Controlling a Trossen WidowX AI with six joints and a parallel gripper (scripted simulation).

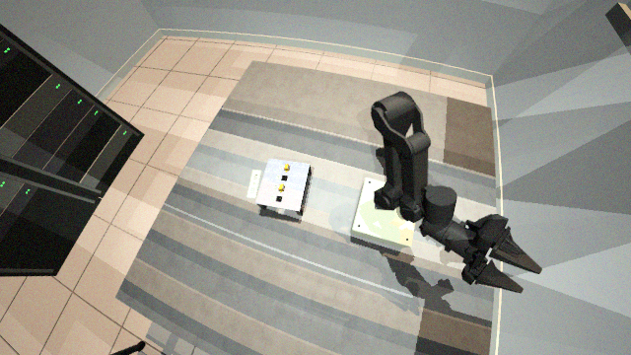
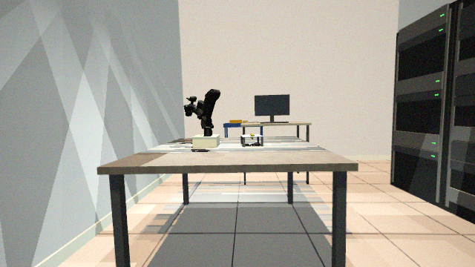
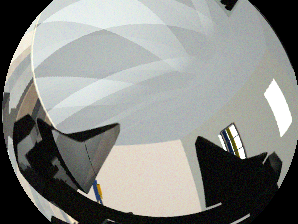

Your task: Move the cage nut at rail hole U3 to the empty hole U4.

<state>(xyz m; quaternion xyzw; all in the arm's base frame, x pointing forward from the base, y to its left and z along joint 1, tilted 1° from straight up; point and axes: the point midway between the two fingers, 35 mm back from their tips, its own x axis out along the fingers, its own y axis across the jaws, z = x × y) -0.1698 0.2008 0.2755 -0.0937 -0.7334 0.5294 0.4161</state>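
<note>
Two cage nuts point(image 1: 281, 187) point(image 2: 251, 136), two empty holes point(image 1: 279, 198)

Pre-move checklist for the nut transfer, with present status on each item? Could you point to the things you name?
1. Gripper point(image 1: 531, 281) point(image 3: 158, 135) open: ok, fingers spread.
2. Nothing held: ok, the gap between the fingers shows only background.
3. Gripper over the rail plate point(image 1: 295, 187): not ok, it points away, past the base's far side.
4. Both yellow nuts on the plate: ok, one point(image 1: 287, 168) near an end, one point(image 1: 281, 187) between two dark holes.
5. U3 and U4 identified: cannot tell, labels unreadable.
6. Spring wings open under the plate: cannot tell, underside hidden.
</note>
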